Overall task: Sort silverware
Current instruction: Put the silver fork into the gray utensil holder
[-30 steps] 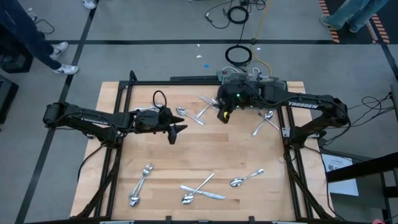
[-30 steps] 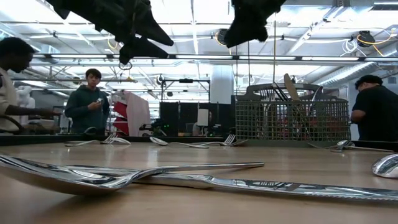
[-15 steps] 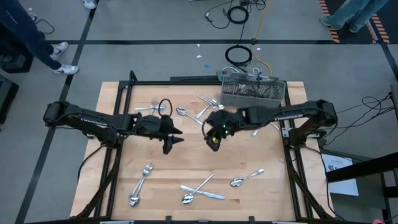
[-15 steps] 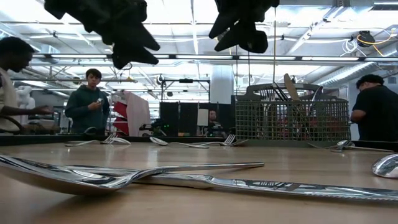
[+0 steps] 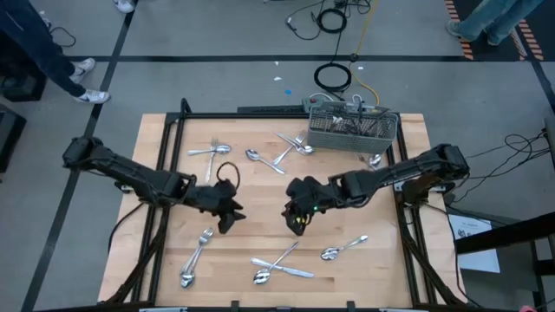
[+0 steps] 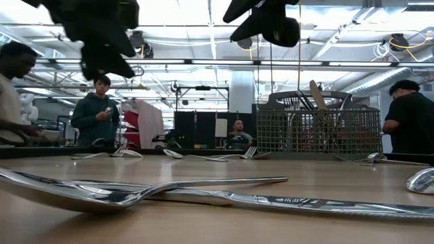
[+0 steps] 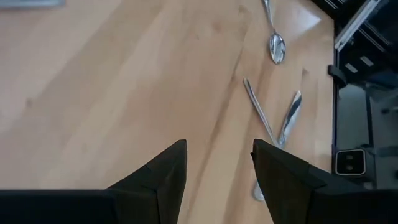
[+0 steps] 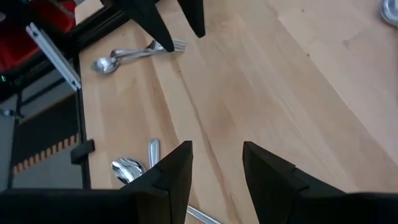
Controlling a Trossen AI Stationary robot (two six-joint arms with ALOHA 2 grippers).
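The silverware lies loose on the wooden table. A fork and spoon (image 5: 196, 257) are near the left. Crossed pieces (image 5: 278, 265) and a spoon (image 5: 343, 249) lie by the near edge. More pieces (image 5: 264, 157) are toward the far side. My left gripper (image 5: 226, 224) hangs open above bare wood left of the middle. My right gripper (image 5: 297, 225) hangs open close to its right. In the left wrist view the open fingers (image 7: 217, 163) frame bare wood, with crossed pieces (image 7: 268, 118) beyond. The right wrist view shows its gripper (image 8: 216, 163) open over bare wood.
A grey wire-mesh basket (image 5: 351, 130) with upright utensils stands at the far right; a few pieces (image 5: 374, 161) lie just in front of it. A fork and spoon (image 5: 211, 150) lie at the far left. People stand in the room beyond the table.
Both grippers have travelled toward the table's near edge and sunk a little. The right one came from beside the basket to the table's middle, rolling as it went. The left one swung nearer and slightly left. Neither has changed its opening, and no silverware has moved.
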